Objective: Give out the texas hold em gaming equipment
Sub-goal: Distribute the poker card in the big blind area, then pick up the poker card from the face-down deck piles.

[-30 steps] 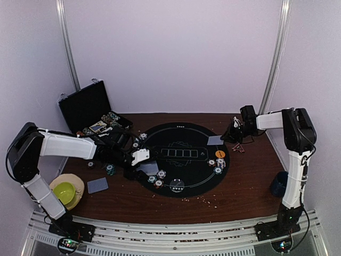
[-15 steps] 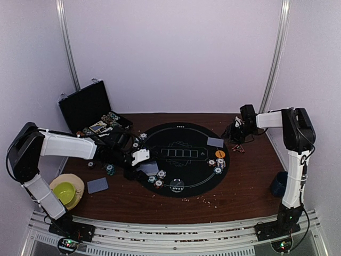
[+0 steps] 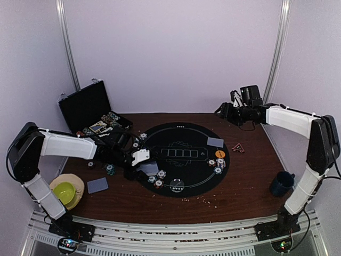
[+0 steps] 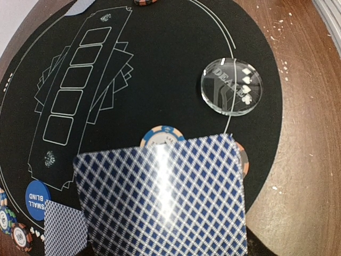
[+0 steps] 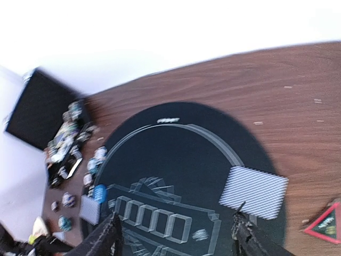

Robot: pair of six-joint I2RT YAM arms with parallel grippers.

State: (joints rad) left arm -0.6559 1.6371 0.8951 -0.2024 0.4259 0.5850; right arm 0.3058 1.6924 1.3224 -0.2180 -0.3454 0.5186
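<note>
The left jaws were clamped on a playing card [image 4: 160, 197], its blue-diamond back up, over the near-left edge of the round black mat [image 3: 184, 133]. (The black fingertips showed at the bottom of the wrist view, on both sides of the card.) A striped poker chip [image 4: 162, 136] lay on the mat, partly hidden by that card's far edge. Beyond it the clear dealer button [image 4: 232, 86] sat on the mat's printed ring. A blue small-blind disc [image 4: 40, 193] lay just beside a second card [image 4: 64, 232], face down on the mat's far-left part.

The right jaws stood apart with nothing between them, raised above the far right of the worktop [image 3: 250, 181]. Below them a third card [image 5: 254, 192] lay flat at the mat's right edge, near a red triangle [image 5: 325, 221] on the bare wood. An orange disc [image 3: 220, 153] and a small cluster of chips [image 3: 219, 163] sat on the mat just nearer than that card. A fourth card [image 3: 97, 185] lay on the worktop left of the mat. The black case [image 3: 88, 106] stood open at the far left corner, and a dark blue mug [image 3: 281, 184] stood near the right edge.
</note>
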